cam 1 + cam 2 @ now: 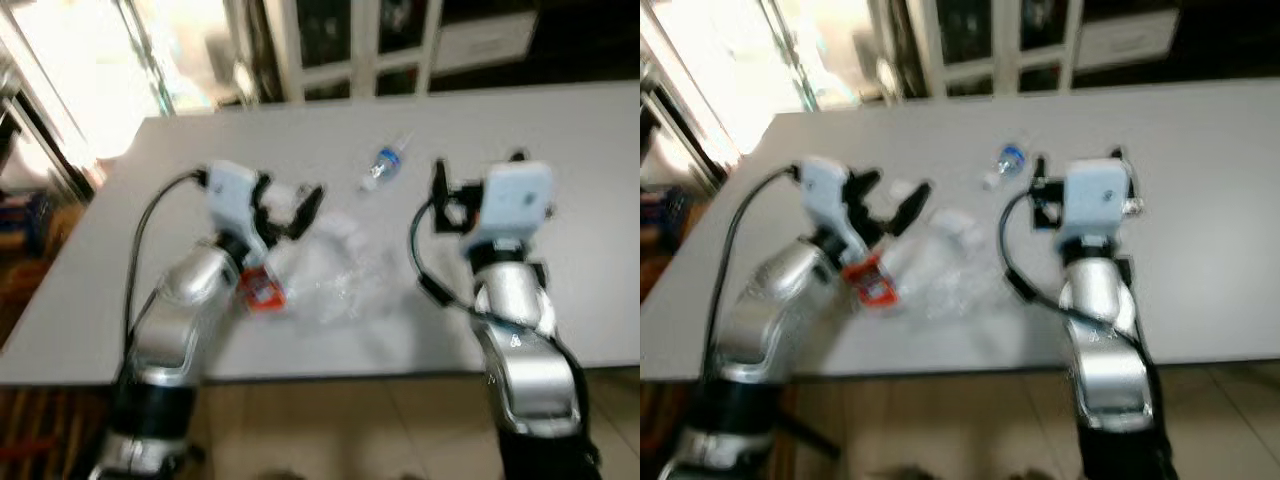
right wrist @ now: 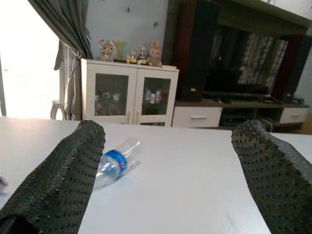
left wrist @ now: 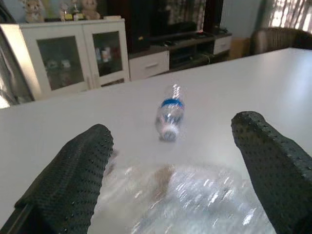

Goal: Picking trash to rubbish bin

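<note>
Left gripper [image 1: 300, 212]: 2 black fingers spread wide, poised over crumpled clear plastic wrapping [image 1: 340, 270] with a red label [image 1: 262, 291] on the grey table [image 1: 560, 130]. Right gripper [image 2: 170, 161]: fingers spread, holding nothing. Small clear plastic bottle with blue label [image 1: 383, 167] lies on its side beyond the wrapping, between both grippers.

**Daylight glare and soft focus**

Strong daylight blows out the window [image 1: 110, 60] at the far left of the table [image 1: 560, 130] in the head views, which are blurred throughout. The wrist views are sharper; the bottle [image 3: 169, 117] and wrapper [image 3: 195, 200] are smeared, and the cabinet [image 2: 127, 92] is evenly lit.
</note>
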Robot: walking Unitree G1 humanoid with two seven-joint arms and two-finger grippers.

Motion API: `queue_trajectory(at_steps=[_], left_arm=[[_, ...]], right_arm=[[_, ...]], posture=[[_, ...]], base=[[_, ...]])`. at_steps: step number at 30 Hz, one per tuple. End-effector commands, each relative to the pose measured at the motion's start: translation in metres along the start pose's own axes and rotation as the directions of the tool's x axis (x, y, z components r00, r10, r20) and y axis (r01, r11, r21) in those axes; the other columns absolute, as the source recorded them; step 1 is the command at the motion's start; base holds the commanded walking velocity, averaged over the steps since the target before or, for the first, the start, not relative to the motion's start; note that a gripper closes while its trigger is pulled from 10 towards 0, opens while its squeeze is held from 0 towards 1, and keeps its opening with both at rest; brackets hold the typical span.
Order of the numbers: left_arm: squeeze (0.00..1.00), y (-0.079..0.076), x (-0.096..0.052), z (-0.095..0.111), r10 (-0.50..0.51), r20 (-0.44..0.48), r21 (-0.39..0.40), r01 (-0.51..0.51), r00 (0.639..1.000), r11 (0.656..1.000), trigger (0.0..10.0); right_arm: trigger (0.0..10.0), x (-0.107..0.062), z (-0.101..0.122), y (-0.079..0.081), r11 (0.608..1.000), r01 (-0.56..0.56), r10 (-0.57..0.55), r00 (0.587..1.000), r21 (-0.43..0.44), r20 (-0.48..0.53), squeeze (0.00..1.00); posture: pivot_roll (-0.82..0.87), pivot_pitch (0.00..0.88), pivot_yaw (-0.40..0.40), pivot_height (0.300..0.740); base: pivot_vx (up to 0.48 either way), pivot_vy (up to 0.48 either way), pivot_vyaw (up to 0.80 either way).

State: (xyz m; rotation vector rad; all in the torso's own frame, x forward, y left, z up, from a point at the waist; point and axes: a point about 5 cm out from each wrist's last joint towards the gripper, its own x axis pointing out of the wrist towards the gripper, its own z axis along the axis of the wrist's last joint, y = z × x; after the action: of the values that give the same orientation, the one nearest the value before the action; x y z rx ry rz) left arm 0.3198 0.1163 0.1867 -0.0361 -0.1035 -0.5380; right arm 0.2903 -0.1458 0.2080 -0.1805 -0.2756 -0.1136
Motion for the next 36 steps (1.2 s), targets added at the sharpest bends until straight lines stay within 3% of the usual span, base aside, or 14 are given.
queue_trajectory(at_steps=[1,18,26,36], left_arm=[[0.0,0.0066,-0.0036,0.0051,0.015,0.015,0.024,-0.015,1.0,1.0,10.0],[0.0,0.0002,-0.0037,0.0074,-0.035,0.037,0.037,0.034,0.999,0.999,10.0],[0.0,0.0003,-0.0026,0.0092,-0.037,0.051,0.033,0.035,0.998,0.999,10.0],[0.0,-0.0027,-0.0022,0.0118,-0.07,0.068,0.038,0.068,0.995,0.997,10.0]], right_arm=[[10.0,0.0006,0.0066,0.0052,1.0,-0.015,0.014,1.0,0.015,0.019,0.0],[10.0,0.0017,0.0069,0.0044,1.0,-0.014,0.014,1.0,0.015,0.02,0.0],[10.0,0.003,0.0067,0.005,1.0,-0.014,0.014,1.0,0.021,0.018,0.0],[10.0,0.0034,0.009,0.0045,1.0,-0.013,0.013,0.999,0.003,0.035,0.0]], posture=[[0.02,0.098,0.063,0.74],[0.01,0.099,0.059,0.74],[0.02,0.095,0.06,0.74],[0.01,0.092,0.064,0.74]], base=[[0.0,0.0,0.0],[0.0,0.0,0.0],[0.0,0.0,-0.79],[0.171,0.0,0.0]])
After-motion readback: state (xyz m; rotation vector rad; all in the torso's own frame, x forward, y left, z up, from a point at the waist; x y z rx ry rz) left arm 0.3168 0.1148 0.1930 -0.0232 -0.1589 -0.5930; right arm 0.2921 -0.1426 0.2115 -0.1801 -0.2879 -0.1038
